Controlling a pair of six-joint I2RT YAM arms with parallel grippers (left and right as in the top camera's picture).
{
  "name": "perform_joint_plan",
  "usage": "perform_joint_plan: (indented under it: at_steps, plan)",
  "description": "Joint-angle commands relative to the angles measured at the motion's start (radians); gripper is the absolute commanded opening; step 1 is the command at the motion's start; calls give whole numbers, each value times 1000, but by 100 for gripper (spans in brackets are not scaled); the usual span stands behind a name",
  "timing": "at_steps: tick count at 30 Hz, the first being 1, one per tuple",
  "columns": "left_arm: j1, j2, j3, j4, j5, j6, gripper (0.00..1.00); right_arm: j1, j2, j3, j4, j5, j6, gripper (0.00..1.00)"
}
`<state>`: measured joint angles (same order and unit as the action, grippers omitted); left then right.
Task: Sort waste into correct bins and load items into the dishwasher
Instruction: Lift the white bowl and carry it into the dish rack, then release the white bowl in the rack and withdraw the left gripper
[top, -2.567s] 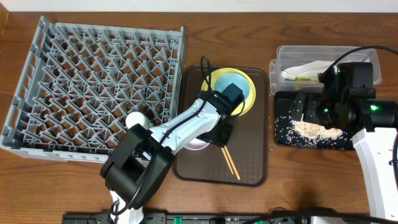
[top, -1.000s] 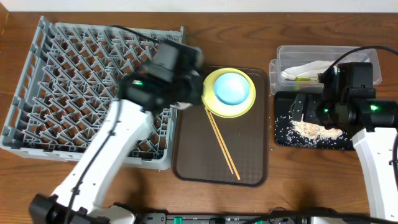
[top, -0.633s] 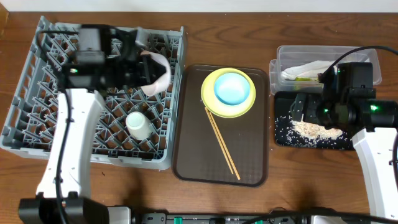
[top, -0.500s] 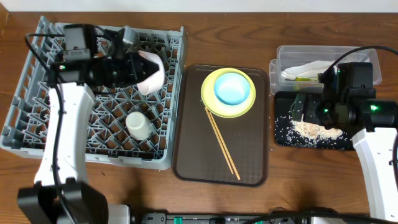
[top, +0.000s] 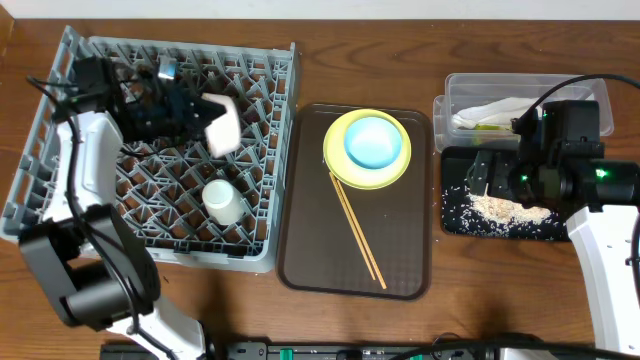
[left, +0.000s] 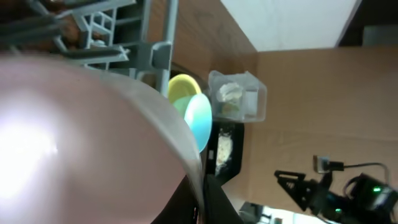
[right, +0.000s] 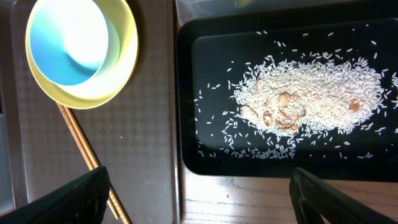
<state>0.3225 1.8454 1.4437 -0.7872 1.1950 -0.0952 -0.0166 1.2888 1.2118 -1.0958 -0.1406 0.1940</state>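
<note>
My left gripper (top: 200, 110) hangs over the grey dishwasher rack (top: 90, 200), shut on the rim of the white bowl (top: 223, 126). In the left wrist view the white bowl (left: 74, 143) fills the lower left of the picture, its edge pinched between the black fingers (left: 224, 208). A white cup (top: 222, 200) lies in the rack. The blue bowl (top: 372, 142) sits on the yellow plate (top: 345, 165), with the chopsticks (top: 358, 230) beside them. My right gripper (right: 199, 183) stands open above the near edge of the black tray (right: 186, 93), which holds rice (right: 311, 93). The clear box (top: 575, 95) holds the napkin (top: 490, 113).
A brown serving tray (top: 400, 260) lies between the rack and the bins, under the plate and chopsticks. The right arm (top: 600, 230) runs along the table's right side. Bare wood shows along the front edge.
My left arm has swung further left over the rack with the white bowl in its grip. The right arm has not moved.
</note>
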Motion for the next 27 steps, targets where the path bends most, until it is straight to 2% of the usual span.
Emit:
perform_joint_plan:
  at_steps: [1, 8, 12, 14, 17, 18, 19, 22, 27]
  plan:
    - [39, 39, 13, -3, 44, 24, 7, -15, -8, 16, -1, 6, 11, 90]
    - [85, 62, -4, -4, 37, 24, 7, -15, -8, 16, -1, 10, 11, 90]
    - [118, 62, -18, -35, -66, 24, 8, -15, -8, 16, -1, 10, 11, 90]
    - [134, 62, -18, -60, -127, 24, 17, -15, -8, 16, 0, 10, 11, 90]
    - [162, 62, -18, -87, -142, 24, 34, -15, -8, 16, -1, 10, 11, 90]
    - [177, 62, -18, -97, -142, 24, 44, -15, -8, 16, -1, 10, 11, 90]
    - [186, 62, -18, -109, -142, 24, 47, -15, -8, 16, 0, 10, 11, 90]
    - [210, 62, -18, -138, -161, 24, 68, -15, -8, 16, 0, 10, 11, 90]
    - [249, 61, -18, -208, -264, 23, 77, -15, -8, 16, -1, 32, 11, 90]
